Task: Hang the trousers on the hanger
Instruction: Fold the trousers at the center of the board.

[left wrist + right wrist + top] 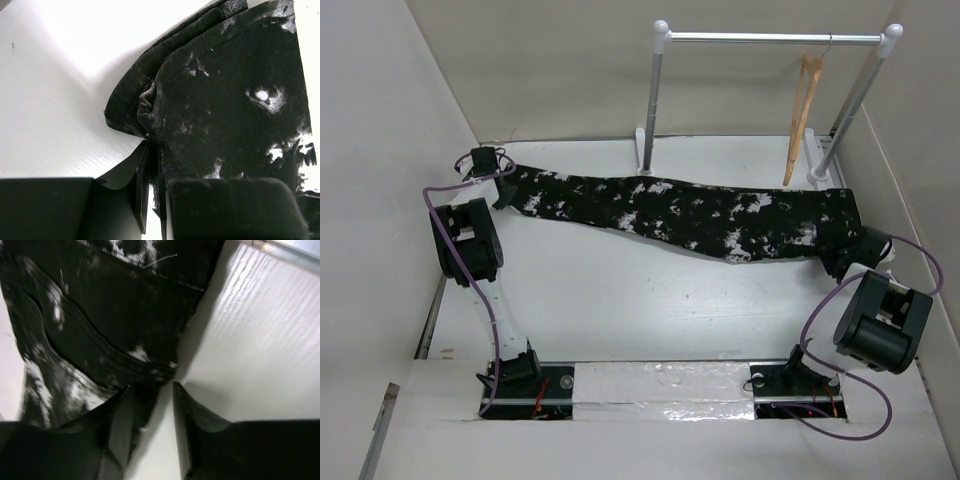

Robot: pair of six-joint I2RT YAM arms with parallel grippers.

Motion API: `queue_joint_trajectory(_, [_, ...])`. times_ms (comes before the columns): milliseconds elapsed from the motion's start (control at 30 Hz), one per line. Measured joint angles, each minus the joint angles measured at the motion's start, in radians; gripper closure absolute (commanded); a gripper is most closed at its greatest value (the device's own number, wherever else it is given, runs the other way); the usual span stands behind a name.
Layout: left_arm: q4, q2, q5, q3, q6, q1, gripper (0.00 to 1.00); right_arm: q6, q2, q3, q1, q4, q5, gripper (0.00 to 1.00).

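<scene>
The trousers [680, 212], black with white splatter, lie stretched flat across the table from far left to right. My left gripper [505, 192] is shut on their left end; the left wrist view shows bunched fabric [150, 107] pinched between the closed jaws [152, 146]. My right gripper [832, 244] is at the trousers' right end. In the right wrist view its jaws [150, 386] stand apart, with a corner of the fabric [115, 315] at the left finger and white table showing in the gap. The tan wooden hanger [804, 110] hangs on the rack's bar, behind the trousers' right end.
A white pole rack [770, 38] with ball-topped posts stands at the back, its feet [645, 160] just behind the trousers. White walls close in the table on the left, back and right. Purple cables loop beside both arms.
</scene>
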Motion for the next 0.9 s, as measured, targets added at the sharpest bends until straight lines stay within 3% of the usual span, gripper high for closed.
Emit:
queue_joint_trajectory(67, [0.006,0.000,-0.002,-0.007,0.000,0.001,1.00,0.020,0.040,0.026,0.016,0.003,-0.003,1.00])
queue_joint_trajectory(267, [0.055,-0.068,-0.035,-0.126,0.007,0.016,1.00,0.026,0.041,0.055,0.047,-0.003,0.018,1.00])
queue_joint_trajectory(667, [-0.027,-0.448,-0.238,-0.445,-0.026,0.042,1.00,-0.028,-0.444,-0.219,-0.004,-0.113,0.021,1.00])
queue_joint_trajectory(733, [-0.061,-0.514,-0.262,-0.502,-0.026,0.043,1.00,-0.041,-0.537,-0.243,-0.008,-0.170,0.014,0.76])
queue_joint_trajectory(767, [-0.079,-0.534,-0.269,-0.514,-0.024,0.044,0.96,-0.050,-0.591,-0.251,-0.008,-0.197,0.013,0.41])
queue_joint_trajectory(800, [-0.089,-0.566,-0.272,-0.527,-0.021,0.046,0.89,-0.054,-0.647,-0.255,-0.009,-0.225,0.013,0.24])
queue_joint_trajectory(867, [-0.098,-0.611,-0.259,-0.533,-0.012,0.047,0.74,-0.072,-0.742,-0.257,-0.011,-0.264,0.018,0.00])
queue_joint_trajectory(900, [-0.097,-0.634,-0.251,-0.533,-0.009,0.047,0.73,-0.071,-0.783,-0.256,-0.014,-0.270,0.026,0.00])
